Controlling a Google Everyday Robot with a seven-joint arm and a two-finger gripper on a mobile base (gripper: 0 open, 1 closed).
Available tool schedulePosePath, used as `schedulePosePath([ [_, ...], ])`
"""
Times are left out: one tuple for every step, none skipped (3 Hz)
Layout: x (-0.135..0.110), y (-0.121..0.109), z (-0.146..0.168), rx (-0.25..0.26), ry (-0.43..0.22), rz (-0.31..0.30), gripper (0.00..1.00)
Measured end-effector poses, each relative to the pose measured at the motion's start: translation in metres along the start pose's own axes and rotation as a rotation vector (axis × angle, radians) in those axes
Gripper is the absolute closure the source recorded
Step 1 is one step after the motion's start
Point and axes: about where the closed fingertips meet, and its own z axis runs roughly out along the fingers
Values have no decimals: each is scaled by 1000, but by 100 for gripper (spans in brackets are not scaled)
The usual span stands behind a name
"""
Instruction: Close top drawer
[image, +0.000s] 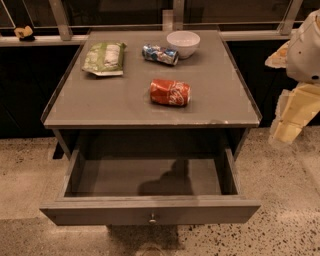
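The top drawer of the grey cabinet is pulled far out toward me. Its flat front panel carries one small round metal knob. The drawer's inside holds nothing, only a shadow. My gripper, cream-coloured on a white arm, hangs at the right edge of the view. It is to the right of the cabinet, about level with the tabletop's front corner, and touches neither the drawer nor the knob.
On the cabinet top lie a green snack bag, a blue can on its side, a white bowl and a red can on its side. Speckled floor surrounds the cabinet. A railing and dark windows stand behind it.
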Motion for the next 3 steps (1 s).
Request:
schedulePosePath([
  [2,5,-1,10,-10,-1,0],
  [13,25,-3,28,-29,-5,0],
  [31,56,4,58,-49,-17,0],
])
